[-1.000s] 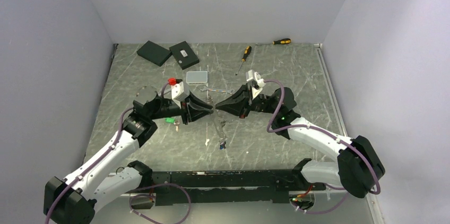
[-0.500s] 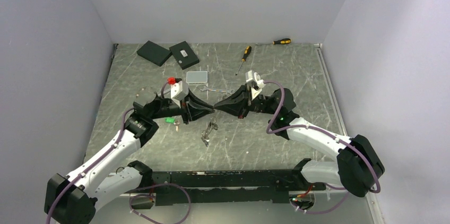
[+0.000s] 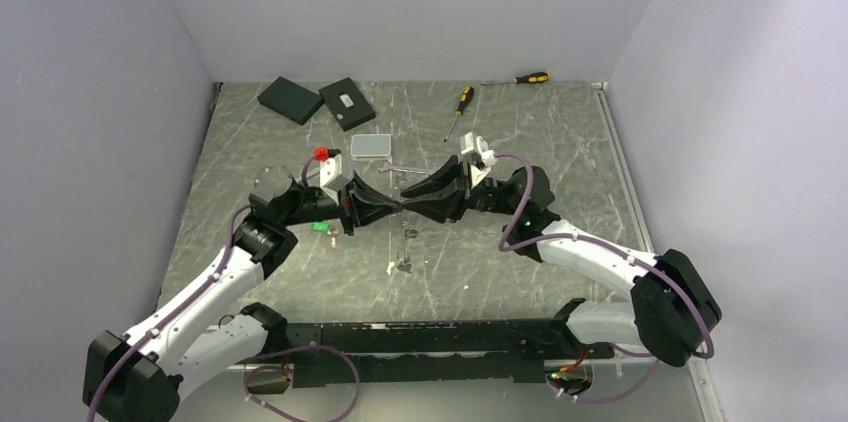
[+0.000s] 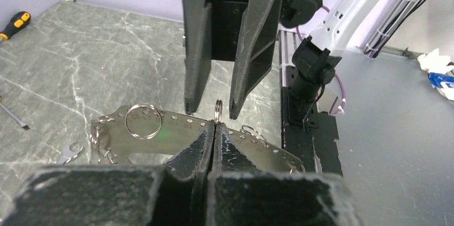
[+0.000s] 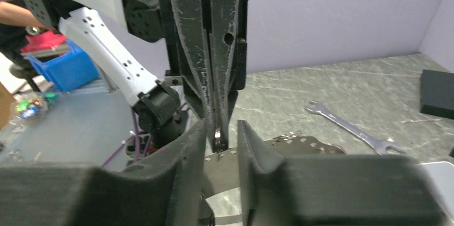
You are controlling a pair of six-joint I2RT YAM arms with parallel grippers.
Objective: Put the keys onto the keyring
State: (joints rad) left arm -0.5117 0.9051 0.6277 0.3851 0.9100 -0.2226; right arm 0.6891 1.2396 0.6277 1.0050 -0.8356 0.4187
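My left gripper (image 4: pixel 215 125) is shut on the keyring (image 4: pixel 218 109), a thin silvery ring seen edge-on that sticks up from its tips. The right gripper (image 5: pixel 221 123) stands open, one finger on each side of that ring (image 5: pixel 218 136) without touching it. From above, both grippers (image 3: pixel 402 204) meet tip to tip over the table's middle. A curved metal plate (image 4: pixel 176 132) with holes and another ring (image 4: pixel 143 121) lies just under the tips. Small metal pieces (image 3: pixel 403 264) show below them. A green-tagged key (image 3: pixel 320 227) lies on the table by the left gripper.
A wrench (image 3: pixel 400 171) lies just behind the grippers. Two yellow-and-black screwdrivers (image 3: pixel 460 100) (image 3: pixel 530 78) lie at the back. Two black boxes (image 3: pixel 290 99) (image 3: pixel 347 102) and a small grey box (image 3: pixel 371 145) stand at the back left.
The left gripper has closed on the ring and the right gripper has opened off it. Both tips have stayed nearly in place. The dangling metal pieces below have swung.
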